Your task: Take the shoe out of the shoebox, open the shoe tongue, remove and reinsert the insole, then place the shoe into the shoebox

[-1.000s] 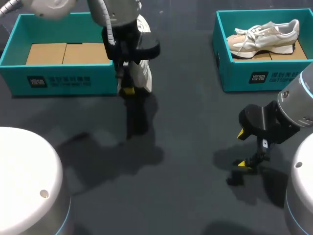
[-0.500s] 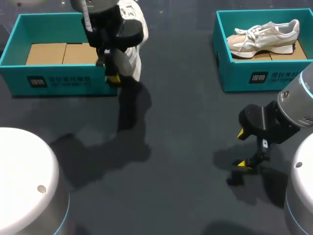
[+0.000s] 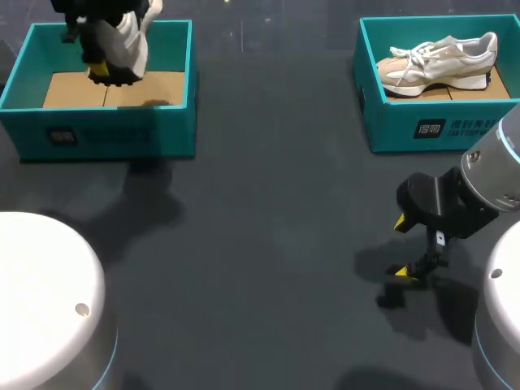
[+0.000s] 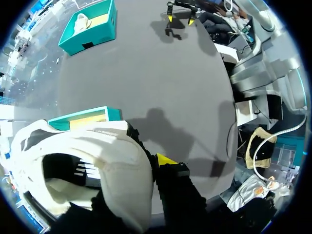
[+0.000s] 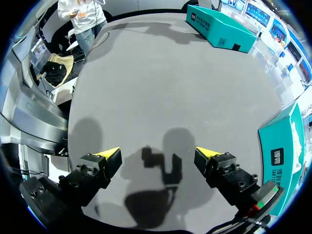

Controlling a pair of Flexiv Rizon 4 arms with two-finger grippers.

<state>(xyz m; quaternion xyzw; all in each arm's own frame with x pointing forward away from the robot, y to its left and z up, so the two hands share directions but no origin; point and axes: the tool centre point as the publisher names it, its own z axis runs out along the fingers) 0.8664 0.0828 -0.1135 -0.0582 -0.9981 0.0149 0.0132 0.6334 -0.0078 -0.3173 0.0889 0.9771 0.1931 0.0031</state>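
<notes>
Fingers of the right tool point(image 3: 402, 247) hang spread wide and empty at 4 o'clock over the matte dark-grey worktop point(image 3: 276, 236), while at 11 o'clock the left tool point(image 3: 99, 71) clamps a soft white shoe point(image 3: 127, 39) above the teal cardboard shoebox point(image 3: 114, 134).

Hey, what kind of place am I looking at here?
Probably a robot workbench set up for shoe-packing practice: a dark table carries a teal shoebox with a sneaker inside, and the left gripper holds a white shoe over a second teal shoebox.
</notes>
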